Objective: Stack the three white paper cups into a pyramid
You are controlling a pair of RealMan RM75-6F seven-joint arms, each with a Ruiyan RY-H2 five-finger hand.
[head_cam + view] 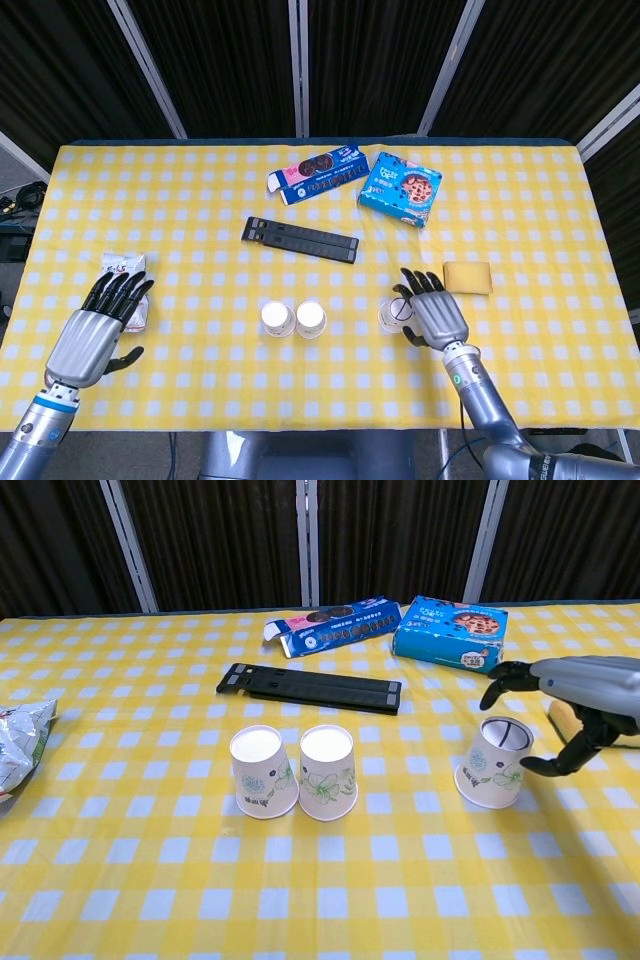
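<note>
Probably a lab test bay: black curtains (370, 60) on metal frames behind a yellow-checked table (200, 200).

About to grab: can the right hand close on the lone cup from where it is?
Probably yes. The right hand is open beside the lone cup, fingers arched above its top and thumb low at its side. Nothing lies between them; the sponge sits behind the hand.
</note>
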